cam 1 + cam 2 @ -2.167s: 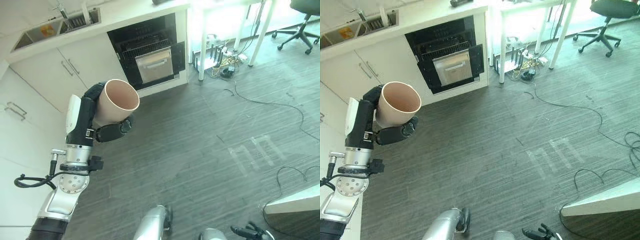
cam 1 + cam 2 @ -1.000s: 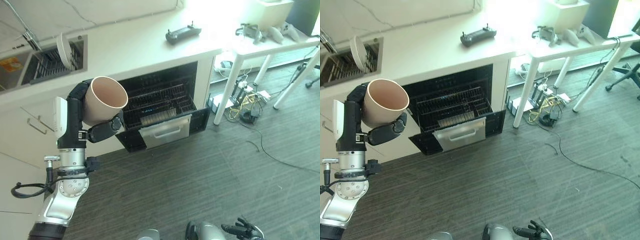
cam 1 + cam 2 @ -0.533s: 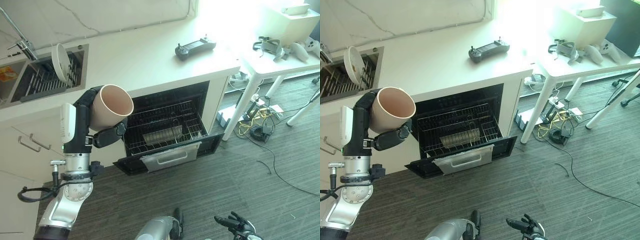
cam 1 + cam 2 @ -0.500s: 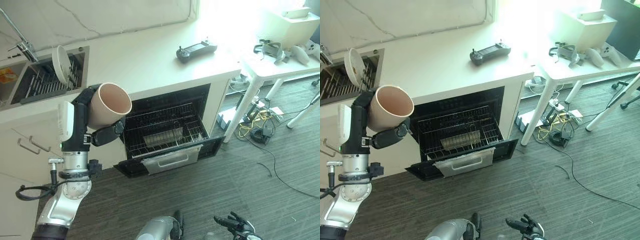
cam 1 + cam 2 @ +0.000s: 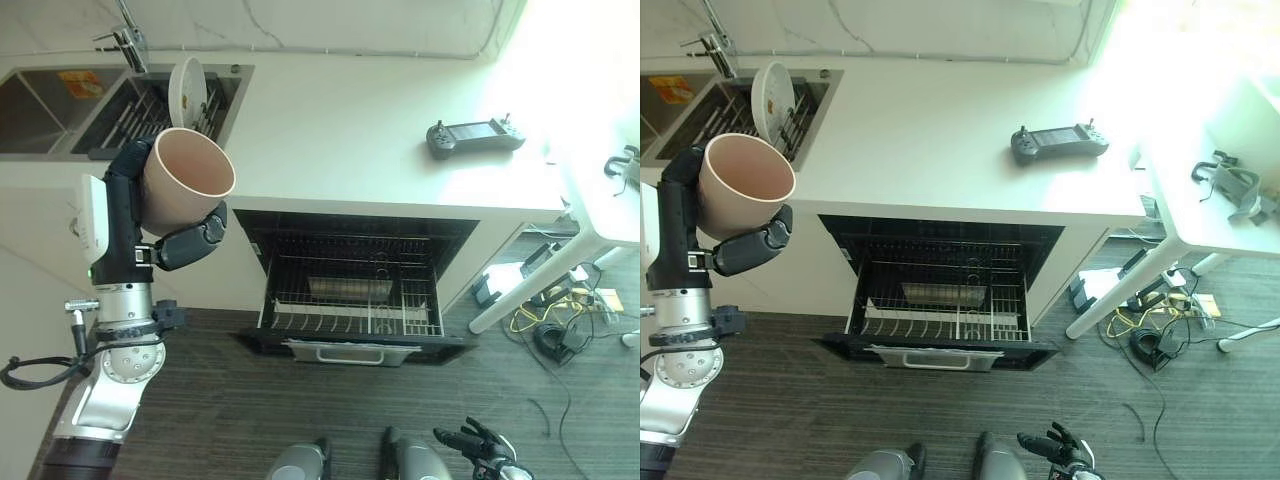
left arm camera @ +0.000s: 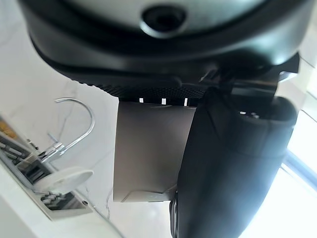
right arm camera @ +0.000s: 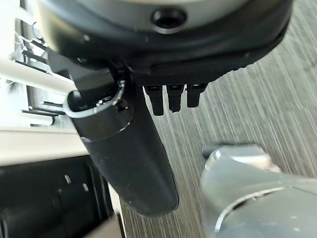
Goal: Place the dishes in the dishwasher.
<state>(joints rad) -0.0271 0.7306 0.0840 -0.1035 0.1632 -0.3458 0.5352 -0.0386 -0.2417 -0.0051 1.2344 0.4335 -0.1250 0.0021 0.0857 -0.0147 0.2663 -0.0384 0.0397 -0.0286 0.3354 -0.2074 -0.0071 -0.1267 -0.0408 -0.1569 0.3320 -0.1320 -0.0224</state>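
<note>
Left eye view has our left hand (image 5: pixel 160 235) raised with its fingers and thumb wrapped around a beige cup (image 5: pixel 185 187), mouth tipped up, held to the left of the dishwasher (image 5: pixel 360 285) and in front of the counter (image 5: pixel 340 130) edge. We see the dishwasher standing open below the counter, its wire rack (image 5: pixel 350 300) pulled out over the lowered door (image 5: pixel 350 350); a flat grey tray (image 5: pixel 349 289) lies in the rack. Behind and left of the dishwasher, a white plate (image 5: pixel 186 88) stands on edge in the sink (image 5: pixel 110 100) rack. On the counter to the right of the dishwasher lies a dark controller (image 5: pixel 474 136). Our right hand (image 5: pixel 474 443) is held well above the floor, in front of the dishwasher, fingers spread loosely and holding nothing.
</note>
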